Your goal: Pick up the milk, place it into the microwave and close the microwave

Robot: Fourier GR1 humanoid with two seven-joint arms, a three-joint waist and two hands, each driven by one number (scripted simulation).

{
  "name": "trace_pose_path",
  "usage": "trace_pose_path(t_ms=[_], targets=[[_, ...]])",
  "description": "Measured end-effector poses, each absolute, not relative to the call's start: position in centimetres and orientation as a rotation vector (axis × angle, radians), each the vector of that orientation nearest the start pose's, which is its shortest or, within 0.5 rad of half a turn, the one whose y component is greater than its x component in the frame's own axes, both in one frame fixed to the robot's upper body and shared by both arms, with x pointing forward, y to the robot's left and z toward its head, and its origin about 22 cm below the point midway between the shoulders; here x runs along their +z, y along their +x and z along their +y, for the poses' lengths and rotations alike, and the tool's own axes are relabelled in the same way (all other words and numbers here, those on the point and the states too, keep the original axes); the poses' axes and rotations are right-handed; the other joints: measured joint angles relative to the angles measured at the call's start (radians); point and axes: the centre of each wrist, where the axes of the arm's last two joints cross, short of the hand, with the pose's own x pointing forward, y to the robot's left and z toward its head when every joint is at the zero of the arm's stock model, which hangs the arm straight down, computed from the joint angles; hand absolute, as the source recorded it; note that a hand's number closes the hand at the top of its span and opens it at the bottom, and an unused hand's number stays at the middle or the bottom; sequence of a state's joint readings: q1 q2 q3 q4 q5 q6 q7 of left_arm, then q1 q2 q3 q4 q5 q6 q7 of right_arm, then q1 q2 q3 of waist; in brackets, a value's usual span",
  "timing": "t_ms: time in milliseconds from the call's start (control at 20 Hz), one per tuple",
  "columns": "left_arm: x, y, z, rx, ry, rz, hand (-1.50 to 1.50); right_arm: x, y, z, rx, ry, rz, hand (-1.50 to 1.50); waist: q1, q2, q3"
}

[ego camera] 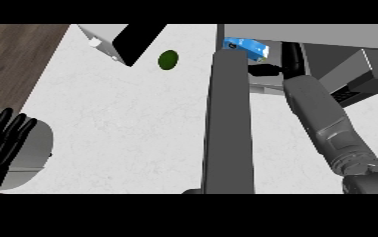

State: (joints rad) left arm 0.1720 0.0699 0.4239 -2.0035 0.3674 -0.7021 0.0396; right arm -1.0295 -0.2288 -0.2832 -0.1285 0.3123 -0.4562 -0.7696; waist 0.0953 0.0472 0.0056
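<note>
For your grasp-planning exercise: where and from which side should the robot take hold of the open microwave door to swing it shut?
Push on the microwave door near its free edge, low in the head view, coming from the left, where bare counter lies. The long panel pivots far up, beside the milk.

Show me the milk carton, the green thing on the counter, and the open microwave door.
milk carton [246, 48], head view, blue top face.
green thing [168, 59], head view, its middle.
microwave door [229, 126], head view, grey edge.
</note>
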Motion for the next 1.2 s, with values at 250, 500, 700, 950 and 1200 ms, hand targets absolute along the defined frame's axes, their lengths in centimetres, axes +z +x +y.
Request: trace_pose_path(t_ms=[250,500,700,950,1200], targets=[[7.8,17.2,32.7,-0.253,-0.297,-1.895,1.50,0.1,42.1,-23.9,0.274,-0.458,-1.912,-1.50,-0.023,-0.012,-0.001],[7.7,17.7,31.0,-0.276,-0.357,-1.877,1.50,-2.6,40.4,-24.0,0.193,-0.293,-1.893,-1.50,-0.043,-0.023,-0.002],[7.5,17.7,29.1,-0.288,-0.394,-1.849,1.50,-4.6,39.0,-23.9,0.146,-0.153,-1.874,-1.50,-0.062,-0.033,-0.003],[8.0,18.6,27.5,-0.302,-0.426,-1.812,1.50,-7.9,36.2,-24.4,0.105,-0.053,-1.850,-1.50,-0.085,-0.043,-0.004],[7.2,18.6,25.5,-0.329,-0.460,-1.779,1.50,-9.9,33.7,-25.8,0.097,-0.033,-1.843,-1.50,-0.098,-0.049,-0.006]])
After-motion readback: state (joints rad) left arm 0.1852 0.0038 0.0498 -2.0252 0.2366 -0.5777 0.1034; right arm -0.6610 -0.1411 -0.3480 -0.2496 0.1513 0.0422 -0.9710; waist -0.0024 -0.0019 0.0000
